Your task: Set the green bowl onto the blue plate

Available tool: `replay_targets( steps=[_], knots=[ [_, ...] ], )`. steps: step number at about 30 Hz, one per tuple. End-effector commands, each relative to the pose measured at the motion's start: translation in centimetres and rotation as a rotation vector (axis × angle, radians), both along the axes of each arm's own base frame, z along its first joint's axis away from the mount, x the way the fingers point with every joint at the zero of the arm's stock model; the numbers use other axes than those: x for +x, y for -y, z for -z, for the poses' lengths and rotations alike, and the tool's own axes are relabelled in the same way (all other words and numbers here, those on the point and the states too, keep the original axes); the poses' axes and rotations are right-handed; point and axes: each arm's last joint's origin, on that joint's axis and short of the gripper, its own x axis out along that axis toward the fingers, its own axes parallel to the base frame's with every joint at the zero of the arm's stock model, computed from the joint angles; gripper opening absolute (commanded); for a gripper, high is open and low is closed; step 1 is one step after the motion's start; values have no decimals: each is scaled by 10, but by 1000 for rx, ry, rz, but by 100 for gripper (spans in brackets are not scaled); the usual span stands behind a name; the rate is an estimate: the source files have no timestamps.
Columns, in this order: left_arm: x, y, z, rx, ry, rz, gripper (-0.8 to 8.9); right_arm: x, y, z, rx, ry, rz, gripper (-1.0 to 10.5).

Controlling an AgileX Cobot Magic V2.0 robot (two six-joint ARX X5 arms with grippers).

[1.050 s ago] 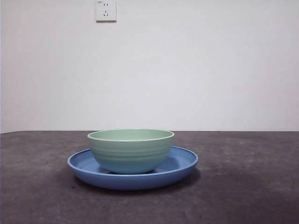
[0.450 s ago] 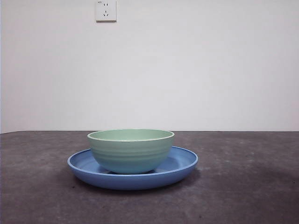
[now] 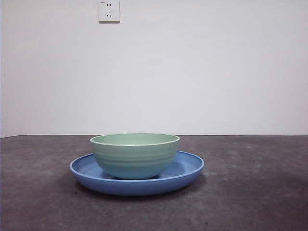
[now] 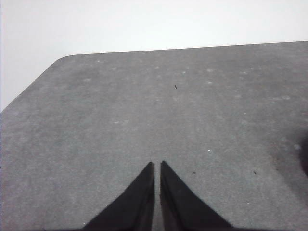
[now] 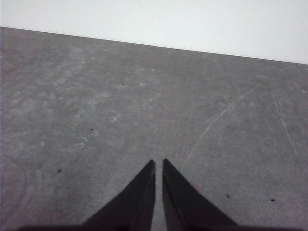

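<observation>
The pale mint-green bowl [image 3: 134, 155] stands upright inside the wide blue plate [image 3: 188, 168] at the middle of the dark table in the front view. No arm shows in the front view. My left gripper [image 4: 157, 166] is shut and empty over bare table; neither bowl nor plate shows in its wrist view. My right gripper [image 5: 159, 163] is shut and empty over bare table, also away from the bowl and plate.
A white wall stands behind the table, with a socket [image 3: 109, 10] high at the left. The left wrist view shows the table's rounded corner [image 4: 60, 60] and far edge. A dark shape [image 4: 304, 161] sits at that view's side edge.
</observation>
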Motion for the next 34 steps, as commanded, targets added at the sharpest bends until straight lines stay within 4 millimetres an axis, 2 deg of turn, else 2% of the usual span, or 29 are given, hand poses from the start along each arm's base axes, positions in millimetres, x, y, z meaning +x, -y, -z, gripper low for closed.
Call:
replay_targets(
  steps=[1, 34],
  knots=[
    [1, 0, 8, 2, -26, -1, 21, 0, 0, 3, -10, -17, 0, 23],
    [1, 0, 8, 2, -26, -1, 21, 0, 0, 0, -4, 12, 2, 23]
  ],
)
